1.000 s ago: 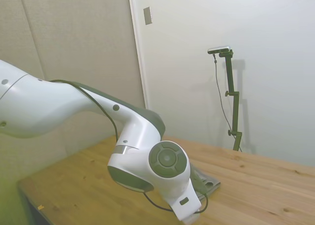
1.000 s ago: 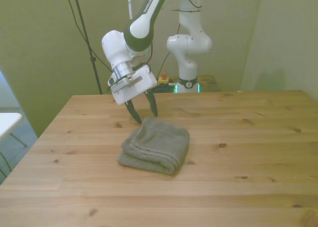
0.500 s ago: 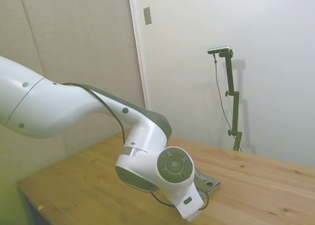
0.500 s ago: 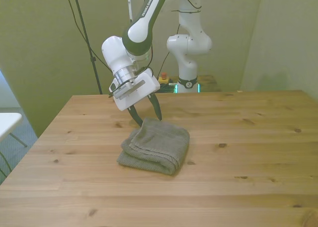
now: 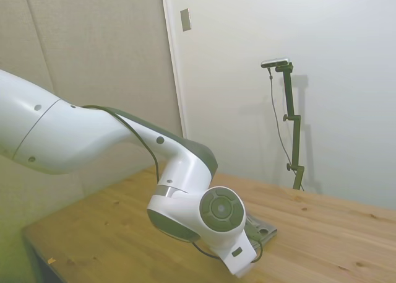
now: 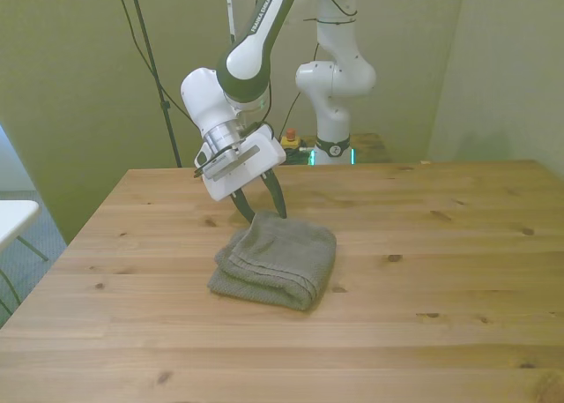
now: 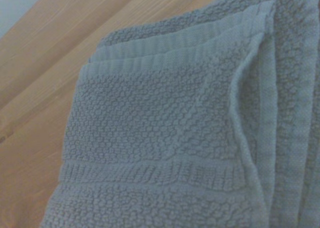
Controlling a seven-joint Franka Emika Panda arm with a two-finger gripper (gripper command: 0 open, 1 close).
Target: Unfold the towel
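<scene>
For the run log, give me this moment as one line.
gripper: open, at towel's far corner | towel: folded, flat on table | grasp: not yet made

soft grey-green cloth towel (image 6: pixel 276 259) with a bumpy, nubbly weave and flat ribbed bands near its edges, pale wooden table (image 6: pixel 423 332) with dark knots and smooth boards, shiny white plastic arm (image 6: pixel 231 85), dark gripper (image 6: pixel 262 209)

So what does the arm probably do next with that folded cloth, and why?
Probably lower a little and close on the top layer's edge. The towel lies folded on the table, and the open gripper sits at its far corner, holding nothing.
</scene>
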